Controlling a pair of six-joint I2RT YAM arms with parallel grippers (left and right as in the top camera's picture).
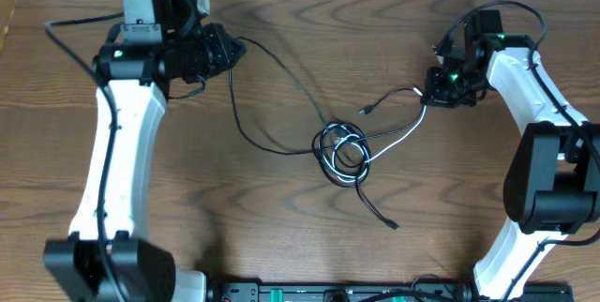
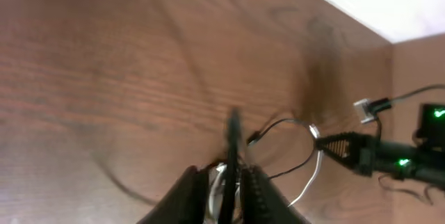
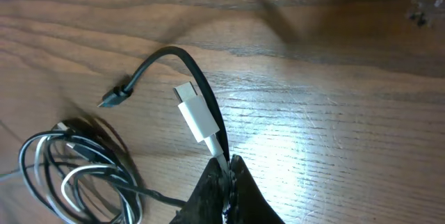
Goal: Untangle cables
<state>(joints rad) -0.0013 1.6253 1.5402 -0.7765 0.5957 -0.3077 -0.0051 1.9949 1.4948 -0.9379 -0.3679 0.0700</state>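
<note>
Right gripper (image 3: 226, 182) is nearest in my right wrist view: clamped on the white cable (image 3: 217, 144) just behind its white plug (image 3: 193, 113), and the plug sticks up past the fingertips. My black cable (image 3: 182, 58) arcs over beside it and comes down to the same fingertips. Its small black plug (image 3: 115, 97) hangs free on the coil side. Left gripper (image 2: 229, 196): jaws a little apart with the black cable running straight up between them. It looks loose rather than pinched, but that view is blurred. Overhead: the left gripper sits near the far-left corner of the tabletop (image 1: 281, 236) and the right gripper is near the far edge toward the right. They're well apart. The coil (image 1: 342, 149) of both cables lies mid-tabletop, slightly toward the right edge, with black and white loops overlapping. Two black strands run from the left gripper across to the coil. One white strand climbs from the coil to the right gripper. Another black tail leaves the coil toward the near edge and ends in a tail plug (image 1: 392, 224) flat on the wood.
</note>
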